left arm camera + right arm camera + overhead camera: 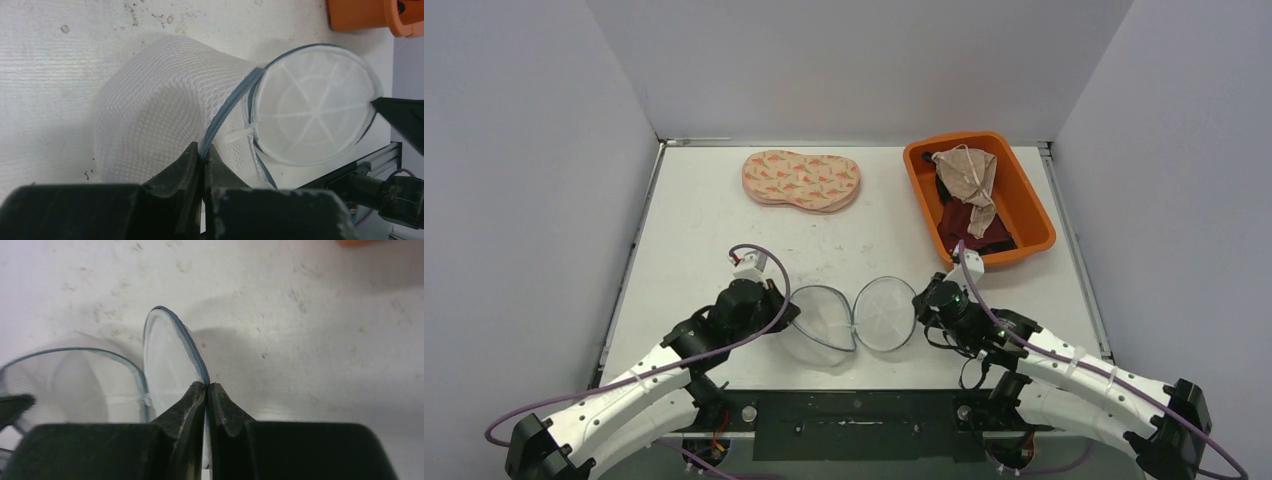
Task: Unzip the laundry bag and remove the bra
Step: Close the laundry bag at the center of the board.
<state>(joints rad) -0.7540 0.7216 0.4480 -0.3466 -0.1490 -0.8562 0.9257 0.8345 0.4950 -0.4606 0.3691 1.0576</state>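
Laundry bag (824,325) open at 6 o'clock on the table (694,230), pinched on both sides, with the floral bra (802,180) lying well apart at 12 o'clock.

In the top view the left gripper (788,309) sits at 9 o'clock of the white mesh bag. Its wrist view shows the jaws closed tight on the blue zipper (227,112) at the rim of the bag's mouth, the mesh body bulging away above the fingertips. The round lid (884,312) is flipped out to 3 o'clock of the bag and joined to it at one edge. The right gripper (921,300) is just beyond it, its jaws clamped narrowly on the lid's blue-trimmed edge (170,360). I see nothing inside the bag through the mesh. An orange bin (1036,215) holding clothes (969,180) stands at 2 o'clock, clear of both grippers.
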